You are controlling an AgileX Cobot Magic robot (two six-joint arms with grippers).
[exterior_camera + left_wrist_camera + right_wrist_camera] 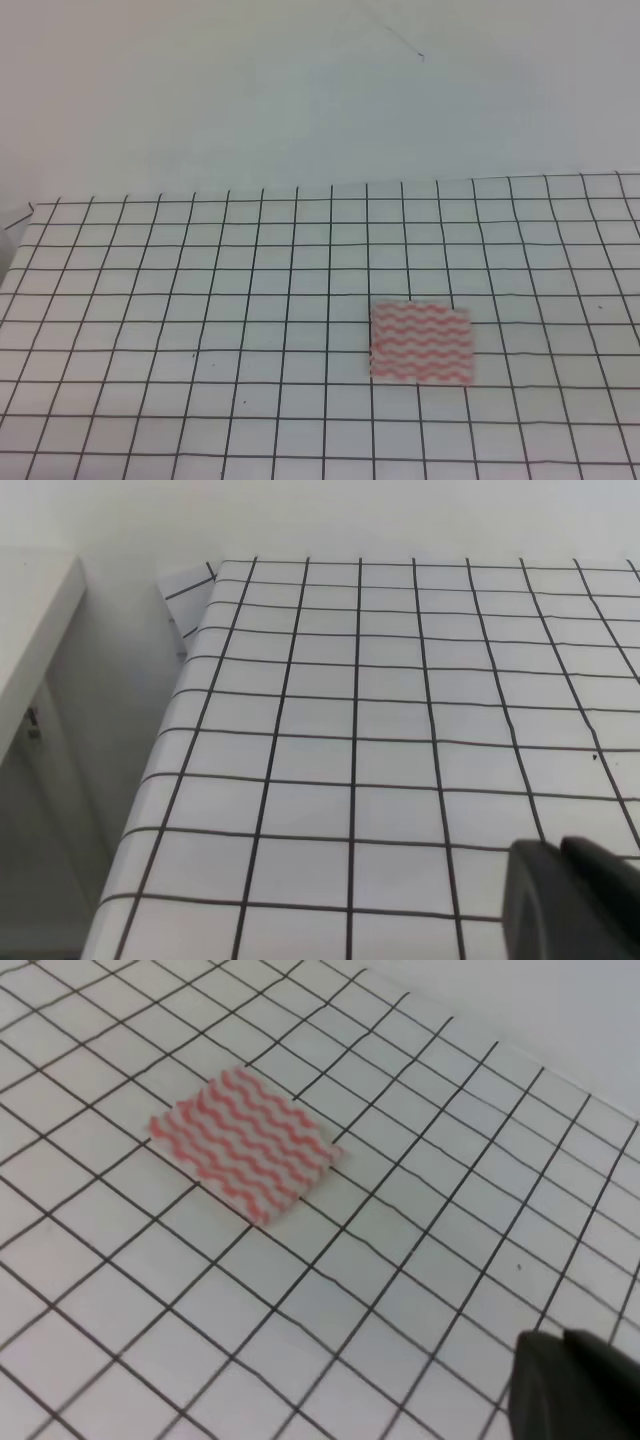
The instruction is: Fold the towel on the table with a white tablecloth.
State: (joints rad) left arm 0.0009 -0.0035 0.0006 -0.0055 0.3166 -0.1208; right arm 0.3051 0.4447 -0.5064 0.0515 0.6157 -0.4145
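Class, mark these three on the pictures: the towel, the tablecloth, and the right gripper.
towel point(421, 343), exterior high view, middle of its striped face.
tablecloth point(200, 300), exterior high view, a bare grid square left of the towel.
right gripper point(580, 1385), right wrist view, the dark tip at the bottom right corner.

You see: thin pink-red and white wavy-striped towel point(243, 1146) flat on white black-gridded tablecloth point(400, 1260) | dark right gripper point(575, 1385) tip at lower right, apart from towel
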